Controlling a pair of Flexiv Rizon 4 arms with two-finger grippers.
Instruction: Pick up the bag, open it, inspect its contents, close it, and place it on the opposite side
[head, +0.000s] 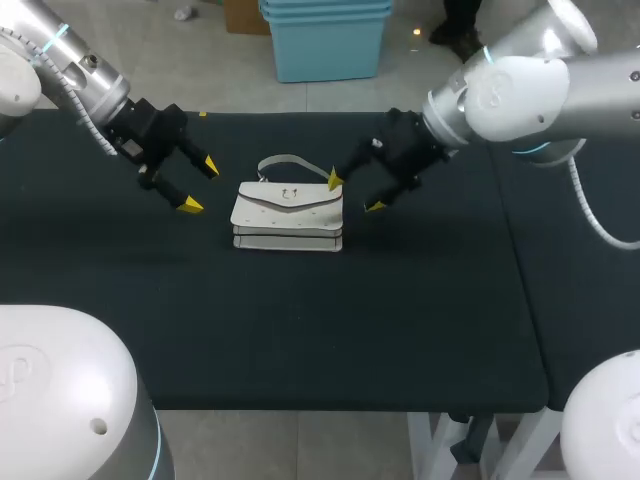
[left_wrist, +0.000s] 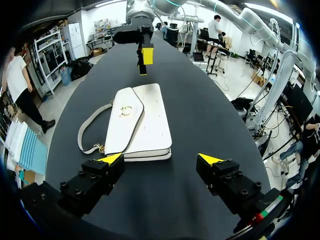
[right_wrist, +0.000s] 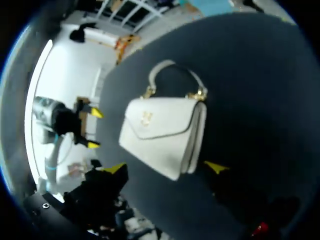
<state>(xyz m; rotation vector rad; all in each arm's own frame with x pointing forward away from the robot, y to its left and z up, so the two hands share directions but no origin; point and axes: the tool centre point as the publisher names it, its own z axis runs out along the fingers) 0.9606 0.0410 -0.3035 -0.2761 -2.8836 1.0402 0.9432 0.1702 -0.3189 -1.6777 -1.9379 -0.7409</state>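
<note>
**Item.** The white bag (head: 288, 215) lies flat on the black worktop (head: 300, 320) near its middle. The flap is shut, with the clasp (head: 288, 196) facing up. The handle (head: 285, 163) rests on the worktop off the bag's far edge.

**Left tool** (head: 200, 185). The fingers are spread wide and hold nothing. It hangs beside the bag's left end, apart from it. In its wrist view the bag (left_wrist: 137, 125) lies just ahead of the tool (left_wrist: 160, 159), nearer one finger than the other.

**Right tool** (head: 354, 193). It is wide and empty. It sits at the bag's right end, with 1 tip close to the far right corner; I cannot tell if they touch. In its wrist view the bag's end (right_wrist: 165, 132) sits ahead of the tool (right_wrist: 165, 168) and roughly between the 2 tips.

**Assessment.** The step in hand appears to be the pick-up, not yet made.

**Recommendations.**
1. Let 1 tool take the bag. The right looks better lined up.
2. Grip across the bag's thickness at the end or take the handle (right_wrist: 175, 75). Keep off the flap so it can be opened later.
3. Centre the fingers before closing; an off-centre pinch would likely skid the bag.
4. Keep the left tool clear until the bag is lifted.
</note>
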